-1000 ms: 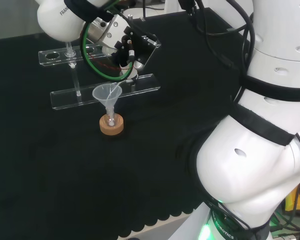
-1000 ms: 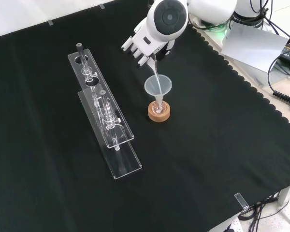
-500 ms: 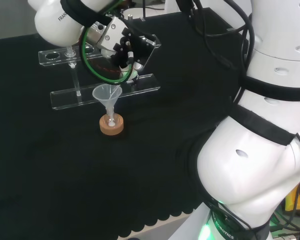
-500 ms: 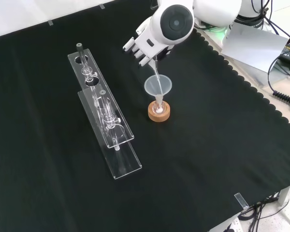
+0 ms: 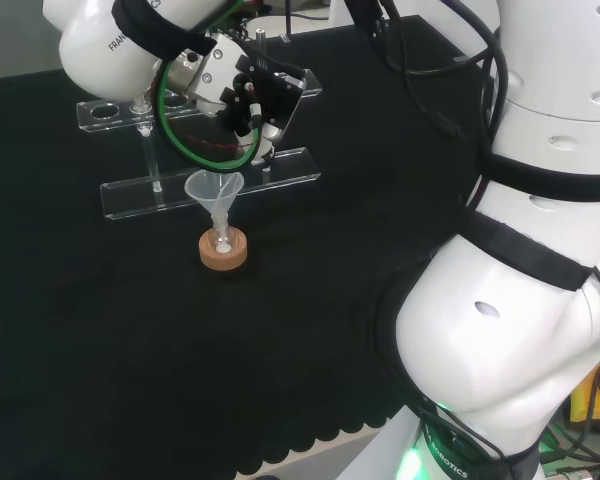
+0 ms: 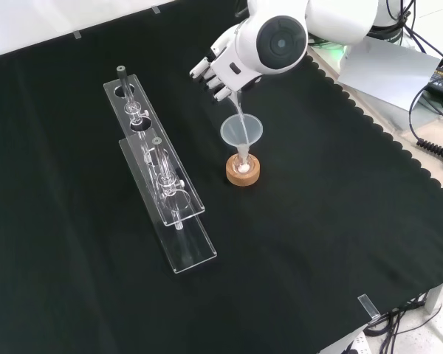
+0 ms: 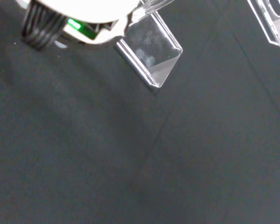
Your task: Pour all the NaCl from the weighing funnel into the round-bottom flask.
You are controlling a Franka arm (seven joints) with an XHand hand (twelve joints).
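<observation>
The black cloth (image 6: 317, 243) covers the bench. A clear rack (image 6: 159, 173) runs down the left-centre of the front view. At the upper centre the hand (image 6: 220, 68) hangs with fingers curled round the weighing funnel (image 6: 238, 110), whose thin stem slants down into a clear funnel (image 6: 241, 131). That funnel sits in the round-bottom flask (image 6: 243, 167) on a cork ring (image 6: 243, 174) at centre frame.

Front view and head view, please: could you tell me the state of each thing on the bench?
Hand: raised, fingers curled round the weighing funnel.
Weighing funnel: tilted steeply, spout down into the clear funnel.
Clear funnel: upright in the flask's neck.
Round-bottom flask: upright on the cork ring.
Cork ring: flat on the cloth.
Clear racks: standing left of the flask.
</observation>
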